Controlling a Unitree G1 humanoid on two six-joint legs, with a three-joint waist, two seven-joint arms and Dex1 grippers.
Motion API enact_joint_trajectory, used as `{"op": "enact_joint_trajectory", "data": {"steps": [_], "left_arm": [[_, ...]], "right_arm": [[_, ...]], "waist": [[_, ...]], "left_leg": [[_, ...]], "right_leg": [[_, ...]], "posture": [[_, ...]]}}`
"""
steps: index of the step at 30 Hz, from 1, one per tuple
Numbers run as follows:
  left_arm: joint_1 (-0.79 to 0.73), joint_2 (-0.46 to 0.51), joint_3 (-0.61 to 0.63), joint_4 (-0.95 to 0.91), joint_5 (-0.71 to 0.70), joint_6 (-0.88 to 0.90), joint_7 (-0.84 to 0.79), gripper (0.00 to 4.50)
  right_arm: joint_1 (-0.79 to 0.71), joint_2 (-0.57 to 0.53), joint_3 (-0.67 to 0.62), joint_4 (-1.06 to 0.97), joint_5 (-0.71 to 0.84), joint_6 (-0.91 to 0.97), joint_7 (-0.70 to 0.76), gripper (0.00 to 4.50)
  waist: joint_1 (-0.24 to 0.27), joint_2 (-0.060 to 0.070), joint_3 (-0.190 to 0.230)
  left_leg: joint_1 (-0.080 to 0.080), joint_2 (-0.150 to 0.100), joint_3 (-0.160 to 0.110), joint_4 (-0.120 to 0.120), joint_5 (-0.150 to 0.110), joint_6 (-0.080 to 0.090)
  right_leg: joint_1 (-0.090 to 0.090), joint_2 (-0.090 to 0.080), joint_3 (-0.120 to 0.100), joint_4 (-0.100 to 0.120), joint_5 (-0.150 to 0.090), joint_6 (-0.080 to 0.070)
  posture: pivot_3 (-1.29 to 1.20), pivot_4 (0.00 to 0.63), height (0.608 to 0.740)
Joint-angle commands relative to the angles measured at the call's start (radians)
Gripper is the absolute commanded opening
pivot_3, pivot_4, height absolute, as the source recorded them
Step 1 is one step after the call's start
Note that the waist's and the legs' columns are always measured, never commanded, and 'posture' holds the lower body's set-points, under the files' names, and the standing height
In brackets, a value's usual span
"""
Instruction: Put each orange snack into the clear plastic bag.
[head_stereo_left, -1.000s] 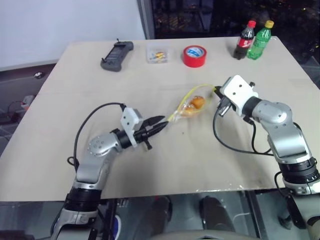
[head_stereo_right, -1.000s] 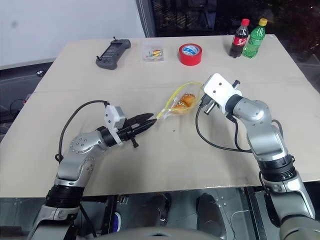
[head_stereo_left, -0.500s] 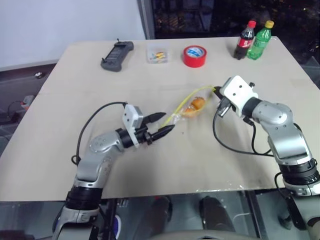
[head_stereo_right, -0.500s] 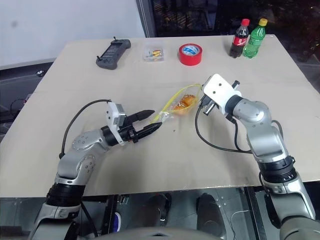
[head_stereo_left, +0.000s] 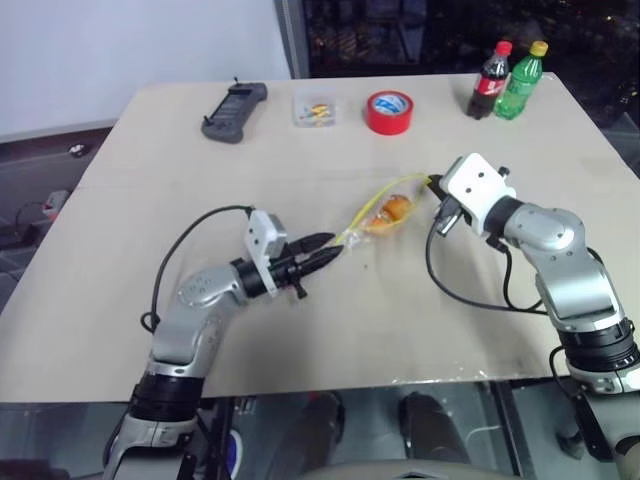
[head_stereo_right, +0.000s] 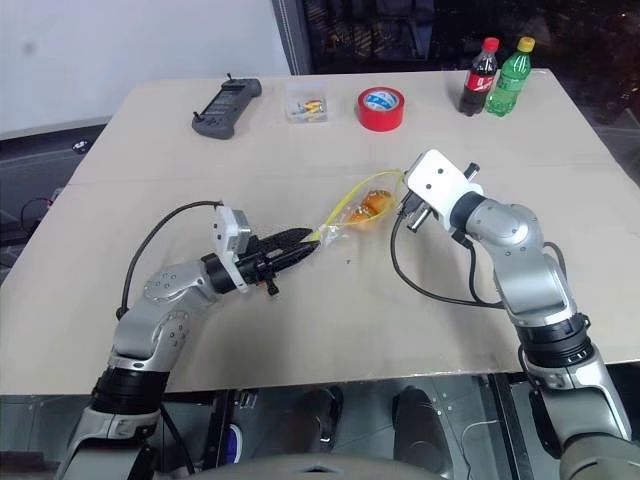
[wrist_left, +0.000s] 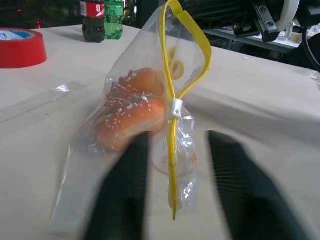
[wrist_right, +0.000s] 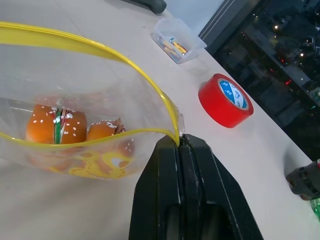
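The clear plastic bag (head_stereo_left: 372, 218) with its yellow seal strip lies at mid-table, mouth held open. Both orange snacks (wrist_right: 55, 125) (wrist_right: 102, 131) sit inside it, speckled and side by side. My right gripper (wrist_right: 180, 142) is shut on the bag's yellow strip at the mouth's right corner, also seen in the head view (head_stereo_left: 437, 187). My left gripper (head_stereo_left: 330, 250) points level at the bag's left end, its fingers (wrist_left: 125, 190) narrowly apart. The lower end of the yellow strip (wrist_left: 172, 150) lies in the gap between them, untouched.
Along the table's far side stand a black handset (head_stereo_left: 234, 110), a small clear box (head_stereo_left: 315, 108) of coloured bits, a red tape roll (head_stereo_left: 389, 111), a cola bottle (head_stereo_left: 489, 78) and a green bottle (head_stereo_left: 520, 78). Black cables trail from both wrists.
The left gripper's fingers spread wide half a second ago and have drawn close together again at the bag's left end. The right gripper and the bag have stayed put.
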Motion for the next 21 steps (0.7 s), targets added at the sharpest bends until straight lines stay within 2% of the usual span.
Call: {"op": "enact_joint_trajectory", "data": {"steps": [1,14,17,21], "left_arm": [[0.001,0.005,0.002,-0.019,0.012,-0.018,-0.001,0.06],[0.000,0.018,0.015,-0.004,0.039,-0.032,-0.011,0.06],[0.006,0.026,0.013,-0.012,0.042,-0.038,-0.016,0.82],[0.016,0.028,0.002,-0.023,0.047,-0.037,-0.016,2.68]], "right_arm": [[-0.004,-0.007,-0.022,-0.052,0.005,0.000,-0.005,0.00],[-0.011,-0.007,-0.028,-0.043,0.006,0.001,-0.010,0.00],[-0.016,-0.004,-0.026,-0.037,0.006,-0.002,-0.010,0.00],[-0.018,-0.001,-0.023,-0.037,0.006,-0.002,-0.012,0.00]], "waist": [[0.000,0.000,0.000],[0.000,0.000,0.000],[0.000,0.000,0.000],[0.000,0.000,0.000]], "left_leg": [[0.000,0.000,0.000,0.000,0.000,0.000],[0.000,0.000,0.000,0.000,0.000,0.000],[0.000,0.000,0.000,0.000,0.000,0.000],[0.000,0.000,0.000,0.000,0.000,0.000]], "right_leg": [[0.000,0.000,0.000,0.000,0.000,0.000],[0.000,0.000,0.000,0.000,0.000,0.000],[0.000,0.000,0.000,0.000,0.000,0.000],[0.000,0.000,0.000,0.000,0.000,0.000]], "posture": [[0.00,0.150,0.740],[0.00,0.150,0.740],[0.00,0.150,0.740],[0.00,0.150,0.740]]}}
